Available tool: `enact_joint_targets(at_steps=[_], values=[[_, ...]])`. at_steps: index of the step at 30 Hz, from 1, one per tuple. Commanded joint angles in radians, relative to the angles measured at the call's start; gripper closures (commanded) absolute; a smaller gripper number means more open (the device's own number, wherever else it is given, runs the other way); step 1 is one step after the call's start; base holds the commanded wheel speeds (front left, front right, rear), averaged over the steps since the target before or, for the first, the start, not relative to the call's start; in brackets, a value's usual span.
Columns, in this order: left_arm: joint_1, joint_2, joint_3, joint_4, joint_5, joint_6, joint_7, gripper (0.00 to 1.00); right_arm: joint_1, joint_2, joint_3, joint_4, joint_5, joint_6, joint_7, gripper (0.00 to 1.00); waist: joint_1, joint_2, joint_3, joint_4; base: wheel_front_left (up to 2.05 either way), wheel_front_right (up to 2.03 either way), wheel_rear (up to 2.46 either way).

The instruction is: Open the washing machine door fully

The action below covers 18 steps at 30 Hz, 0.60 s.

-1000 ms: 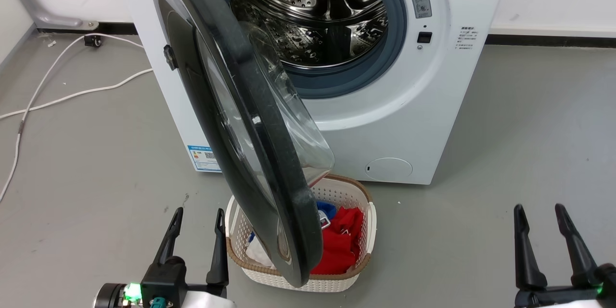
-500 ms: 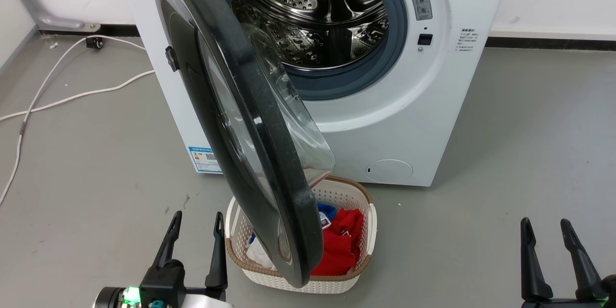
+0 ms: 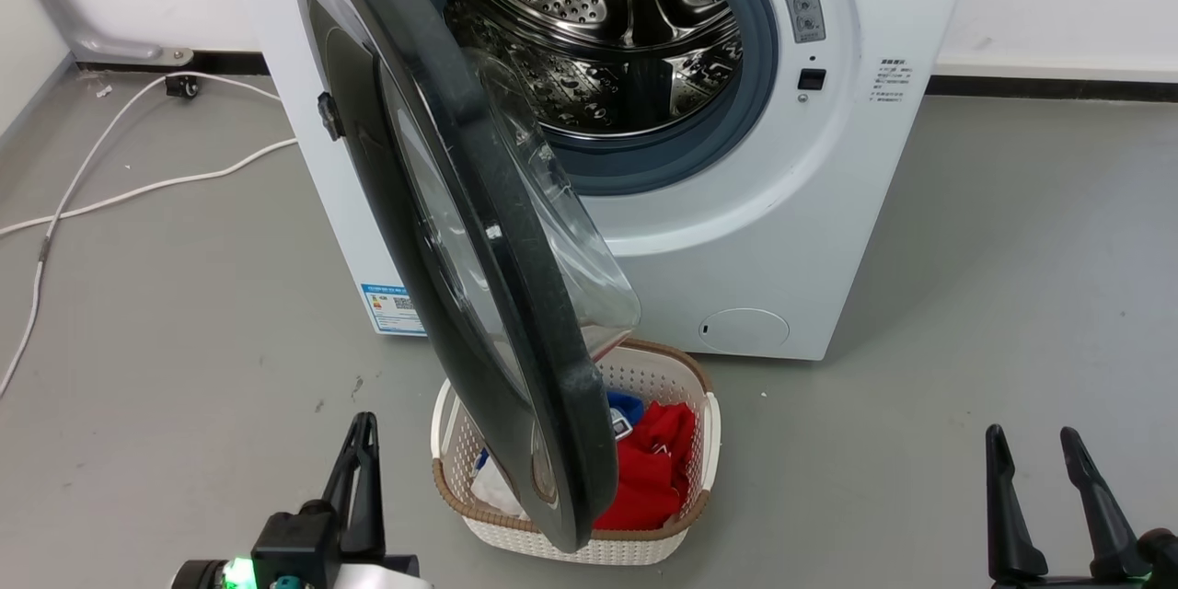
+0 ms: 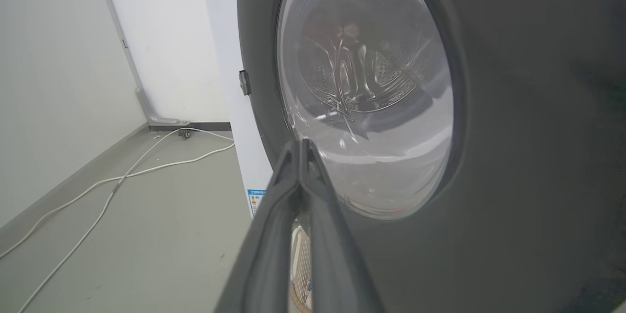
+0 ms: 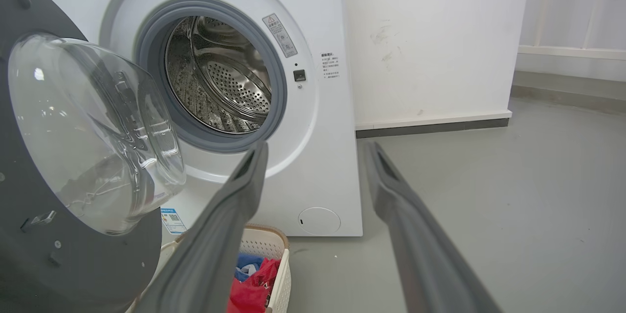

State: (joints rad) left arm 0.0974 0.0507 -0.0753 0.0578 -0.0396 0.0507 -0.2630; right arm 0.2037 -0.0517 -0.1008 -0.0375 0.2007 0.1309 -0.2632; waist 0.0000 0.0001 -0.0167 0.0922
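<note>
The white washing machine faces me with its steel drum exposed. Its door, a black disc with a clear glass bowl, stands swung out on the left hinge, its edge turned towards me. My left gripper is shut and empty, low on the left on the door's outer side and apart from it. In the left wrist view the closed left gripper points at the door's outer face. My right gripper is open at the lower right. The right wrist view has the right gripper open and the door's inner side at left.
A white laundry basket with red and blue clothes sits on the floor under the door's lower edge. White cables trail over the grey floor left of the machine. A wall and dark skirting run behind.
My left gripper's fingers have come together from open to shut. The right gripper sits a little lower in the head view. The door stands as before.
</note>
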Motion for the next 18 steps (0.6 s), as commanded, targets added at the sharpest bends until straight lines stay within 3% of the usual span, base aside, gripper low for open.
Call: enact_joint_targets(at_steps=[1, 9, 18], values=[[-0.006, 0.000, 0.010, -0.005, 0.007, 0.008, -0.003, 1.00, 0.000, 0.003, 0.002, 0.003, -0.007, 0.000, -0.002, 0.00, 0.0000, -0.0001, -0.002, 0.002, 0.00, 0.00, 0.00], [-0.086, 0.035, 0.035, -0.147, 0.048, 0.022, -0.003, 1.00, -0.009, 0.003, 0.002, 0.014, -0.008, 0.000, -0.002, 0.00, 0.0000, -0.0001, -0.009, 0.008, 0.00, 0.00, 0.00], [-0.158, 0.070, -0.019, -0.330, 0.097, 0.031, -0.003, 1.00, -0.011, 0.002, 0.012, 0.021, -0.015, 0.000, -0.002, 0.00, 0.0000, -0.0001, -0.017, 0.003, 0.00, 0.00, 0.00]])
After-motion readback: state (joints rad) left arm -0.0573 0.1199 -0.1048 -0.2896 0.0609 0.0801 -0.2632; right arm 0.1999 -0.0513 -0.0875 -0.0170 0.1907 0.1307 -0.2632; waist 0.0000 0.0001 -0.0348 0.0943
